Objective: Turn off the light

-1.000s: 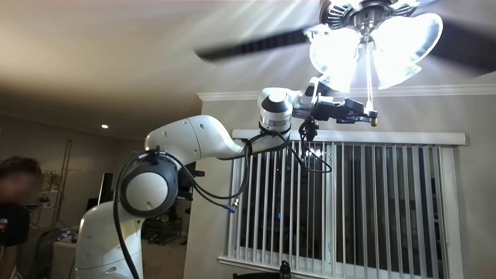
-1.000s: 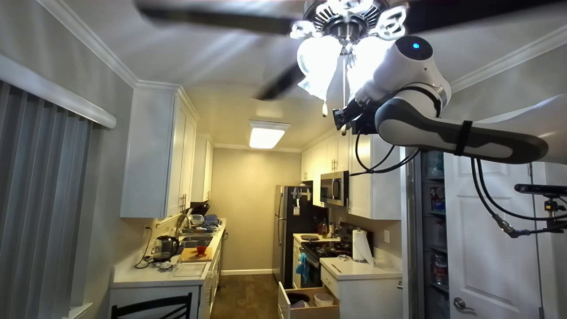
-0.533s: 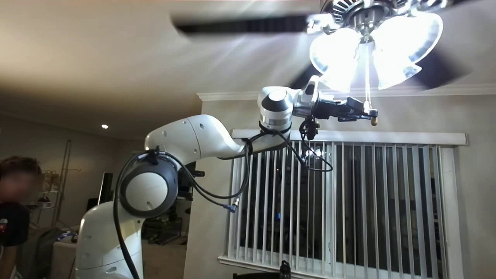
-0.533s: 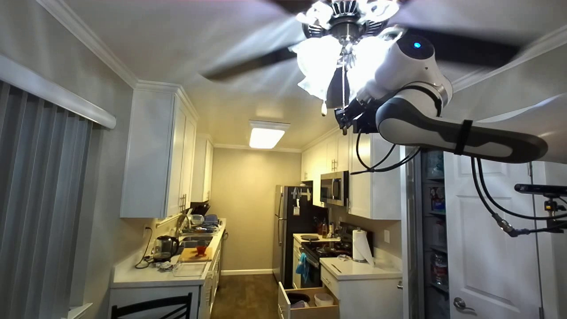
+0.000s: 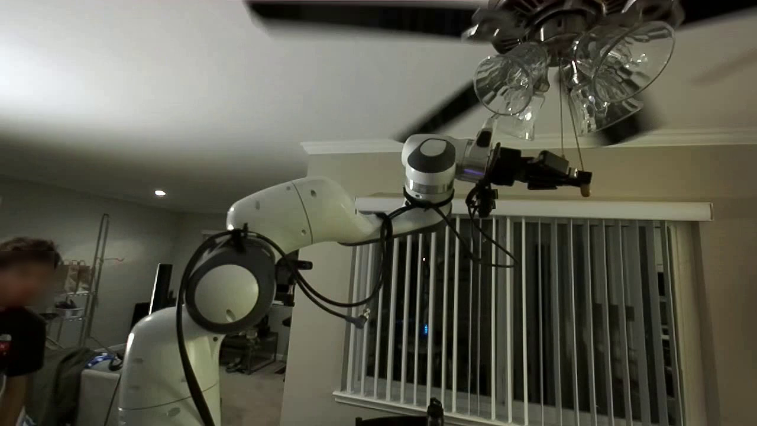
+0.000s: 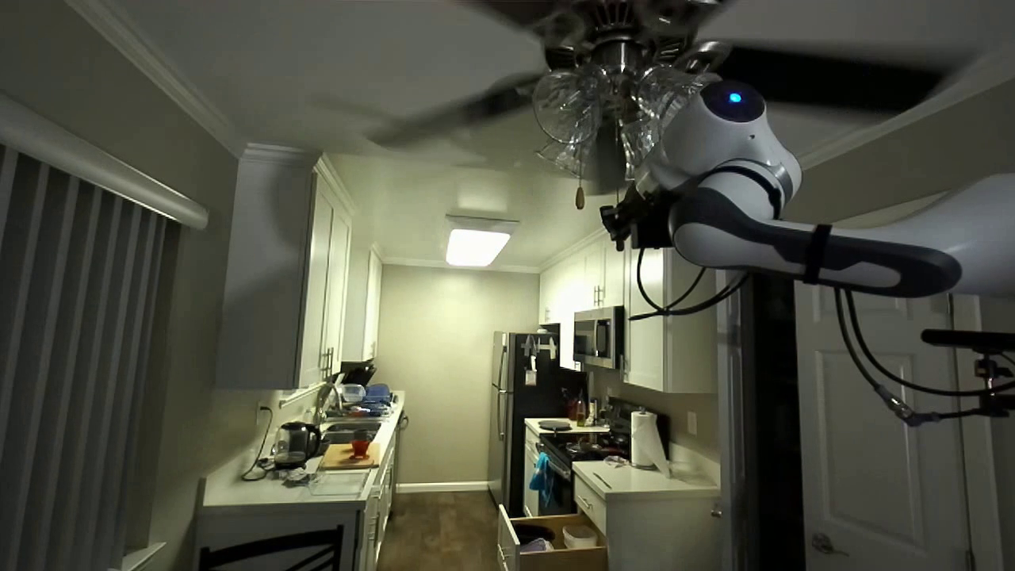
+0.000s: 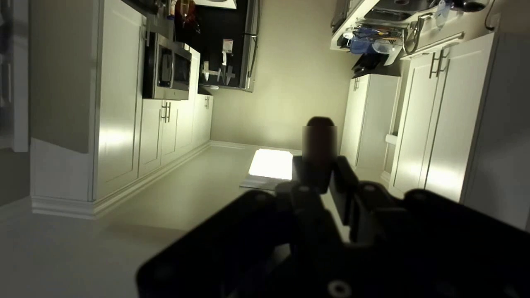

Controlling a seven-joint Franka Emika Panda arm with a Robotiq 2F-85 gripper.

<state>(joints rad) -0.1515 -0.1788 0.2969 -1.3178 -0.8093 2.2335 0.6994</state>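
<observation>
Light (image 5: 591, 62) hangs above hand (image 5: 581, 177) gripping its chain (image 5: 576, 135).

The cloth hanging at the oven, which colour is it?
Blue; the cloth shows best in an exterior view.

Shades (image 5: 631, 64) above hand (image 5: 581, 177), open air beneath

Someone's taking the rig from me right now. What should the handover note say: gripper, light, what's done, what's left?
Gripper: shut on the pull chain, whose knob sits just below the grip.
Light: above the gripper, its glass shades unlit in both exterior views. A second pull knob hangs apart from the gripper.
Done: the light is off.
Left: likely just open up, let the chain go and back away, mindful of the shades and the motion-blurred fan blades.
</observation>
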